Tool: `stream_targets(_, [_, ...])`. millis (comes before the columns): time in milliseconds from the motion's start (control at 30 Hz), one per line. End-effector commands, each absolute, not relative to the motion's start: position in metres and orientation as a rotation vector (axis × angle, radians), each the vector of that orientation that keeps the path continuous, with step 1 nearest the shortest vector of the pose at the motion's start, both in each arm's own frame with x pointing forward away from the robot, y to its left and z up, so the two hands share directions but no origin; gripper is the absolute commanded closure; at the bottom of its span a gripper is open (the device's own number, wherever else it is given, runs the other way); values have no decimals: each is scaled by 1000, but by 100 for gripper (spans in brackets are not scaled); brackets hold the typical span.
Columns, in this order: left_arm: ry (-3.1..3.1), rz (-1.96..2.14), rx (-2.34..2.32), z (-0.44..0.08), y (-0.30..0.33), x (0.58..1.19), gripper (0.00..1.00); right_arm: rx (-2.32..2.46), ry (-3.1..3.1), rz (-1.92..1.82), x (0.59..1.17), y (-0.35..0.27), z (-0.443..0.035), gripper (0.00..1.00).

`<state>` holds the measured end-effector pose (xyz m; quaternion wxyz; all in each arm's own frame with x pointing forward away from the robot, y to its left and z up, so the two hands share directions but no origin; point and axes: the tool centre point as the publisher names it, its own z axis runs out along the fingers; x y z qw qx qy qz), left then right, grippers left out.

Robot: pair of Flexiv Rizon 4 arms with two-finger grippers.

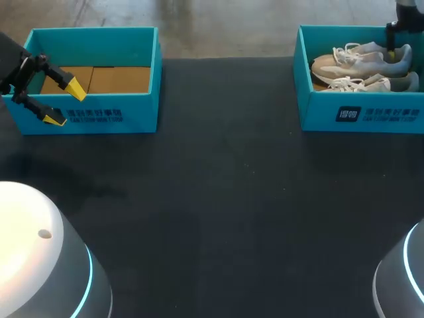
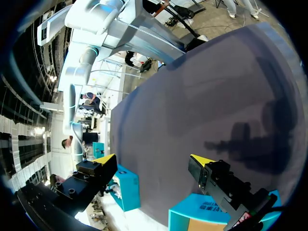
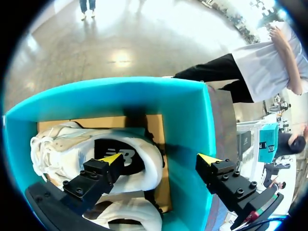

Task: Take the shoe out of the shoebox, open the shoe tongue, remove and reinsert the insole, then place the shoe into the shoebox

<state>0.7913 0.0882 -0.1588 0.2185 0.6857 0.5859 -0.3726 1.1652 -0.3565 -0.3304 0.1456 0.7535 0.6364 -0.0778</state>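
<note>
Hovering over the right shoebox (image 1: 361,112), the right gripper (image 3: 159,166) spreads its fingers wide above a pale shoe (image 1: 361,61), seemingly lined up on its heel. Left gripper (image 1: 65,101) waits wide open and empty by the empty left shoebox (image 1: 93,116)

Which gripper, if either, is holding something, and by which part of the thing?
Neither. The left gripper is open at the empty shoebox, gripping nothing. The right gripper is open over the shoe in the other shoebox, not yet shut on it.
</note>
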Motion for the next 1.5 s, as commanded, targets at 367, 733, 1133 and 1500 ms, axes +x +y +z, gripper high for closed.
stream_targets(367, [1623,-1028,1899,-159,88,791,0,2158,1860,-139,1138,-334,-277,0])
stream_targets(733, [1623,-1028,1899,-159,88,791,0,2157,1865,-101,1112,-307,-243,0])
stream_targets(1133, [1623,-1028,1899,-159,88,791,0,2180,1887,-47,1062,-273,-207,0])
stream_targets(1500, [1623,-1028,1899,-159,88,791,0,2207,1960,22,1008,-246,-193,0])
